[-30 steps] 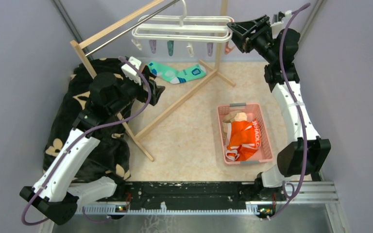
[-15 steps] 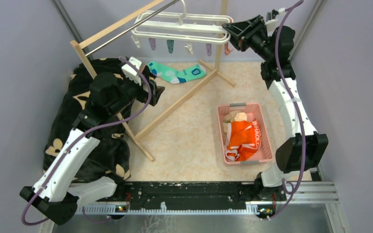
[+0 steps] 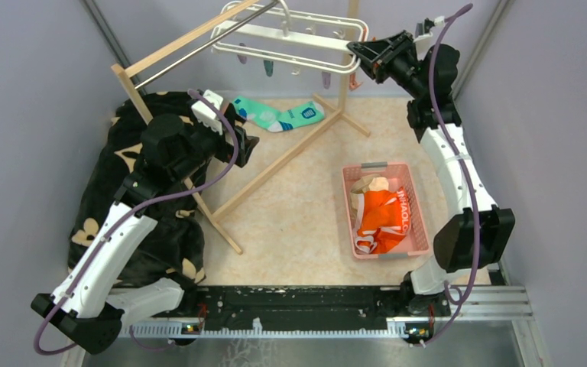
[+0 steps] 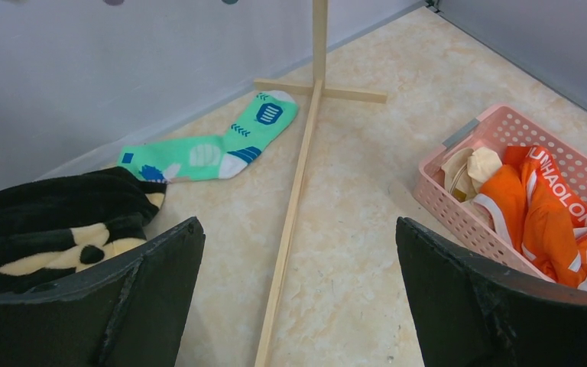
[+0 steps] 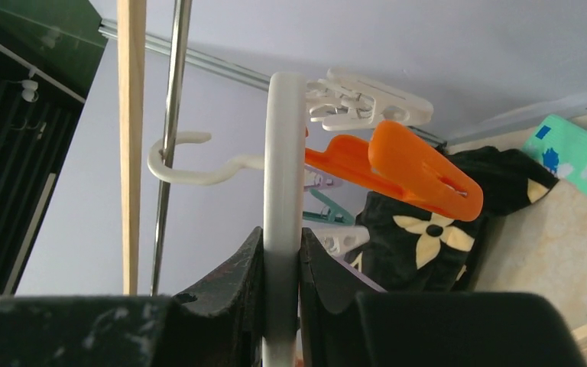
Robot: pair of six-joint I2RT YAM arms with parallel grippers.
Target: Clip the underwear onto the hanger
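Note:
The orange underwear [image 3: 382, 218] lies crumpled in the pink basket [image 3: 350, 200] at the right; it also shows in the left wrist view [image 4: 539, 210]. The white hanger [image 3: 290, 42] hangs by its hook on the metal bar at the back, tilted, with small clips dangling under it. My right gripper [image 3: 358, 50] is shut on the hanger's right end; in the right wrist view its jaws pinch the white frame [image 5: 283, 206], with an orange clip [image 5: 420, 168] beside. My left gripper [image 4: 298, 290] is open and empty, held above the floor near the rack's wooden foot.
A tall wooden rack [image 3: 176, 46] with a metal bar stands across the back left, its foot bars [image 3: 283, 164] running over the floor. A teal sock [image 3: 279, 116] lies at the back. A black flowered blanket [image 3: 122, 199] lies at the left. Beige cloth [image 3: 371, 183] is in the basket.
My right gripper has closed on the hanger's right end, and the hanger has tilted. The left arm has not moved.

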